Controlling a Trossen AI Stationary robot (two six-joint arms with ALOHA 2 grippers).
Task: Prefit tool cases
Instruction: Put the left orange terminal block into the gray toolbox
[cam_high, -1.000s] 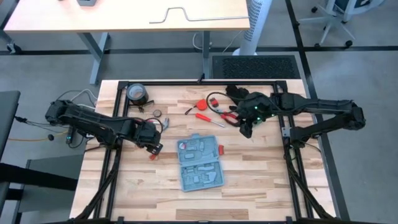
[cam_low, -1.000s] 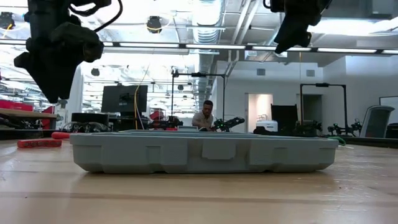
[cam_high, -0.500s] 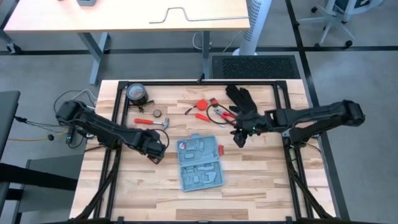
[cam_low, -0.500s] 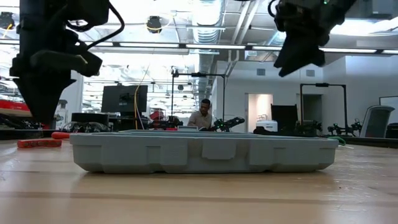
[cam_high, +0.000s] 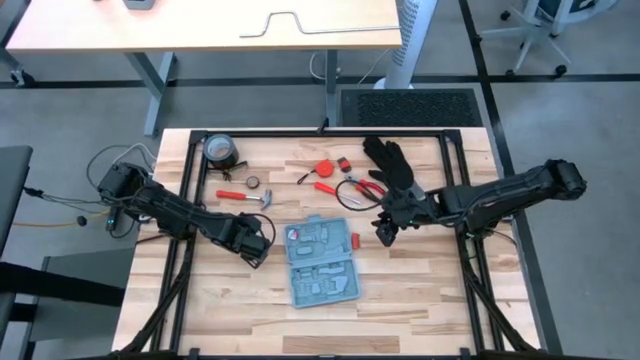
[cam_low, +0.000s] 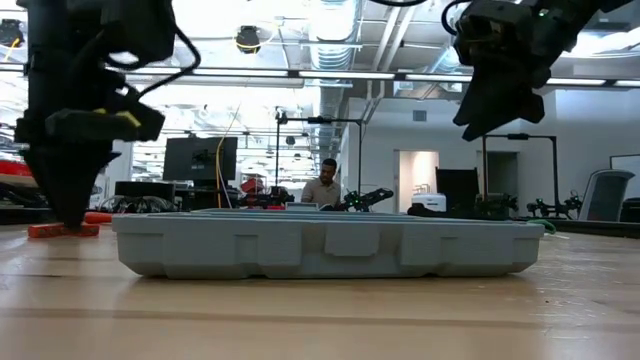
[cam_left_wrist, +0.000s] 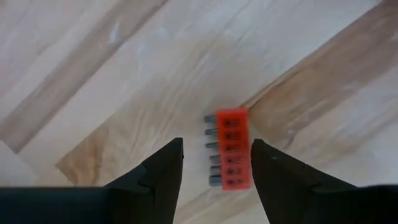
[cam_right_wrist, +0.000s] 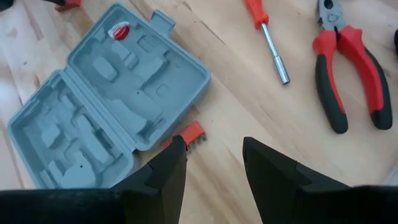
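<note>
My wooden surface (cam_high: 420, 290) sits in a workshop; in the low view a seated person (cam_low: 322, 187) shows far behind it. Compared with a second ago, my left pincer (cam_high: 254, 249) has slid nearer the front edge and dropped lower, and my right pincer (cam_high: 385, 228) has come away from the black glove (cam_high: 390, 160) toward the case, also lower now.

The light-blue tool case (cam_high: 320, 261) lies open and flat at the middle of the surface, between the two pincers, its moulded slots facing up.

From above, the left pincer covers what lies beneath it; the left wrist view shows a red bit holder (cam_left_wrist: 232, 148) on the wood between its fingers, which stand apart around it without touching. A second red bit holder (cam_right_wrist: 191, 134) lies just beside the case's edge, partly hidden by a right finger. The right pincer's fingers are also spread, holding nothing. In that view the red-handled pliers (cam_right_wrist: 345, 65) and a red screwdriver (cam_right_wrist: 266, 34) run off the frame.

Both arms stretch low and inward, wrists pitched down.
</note>
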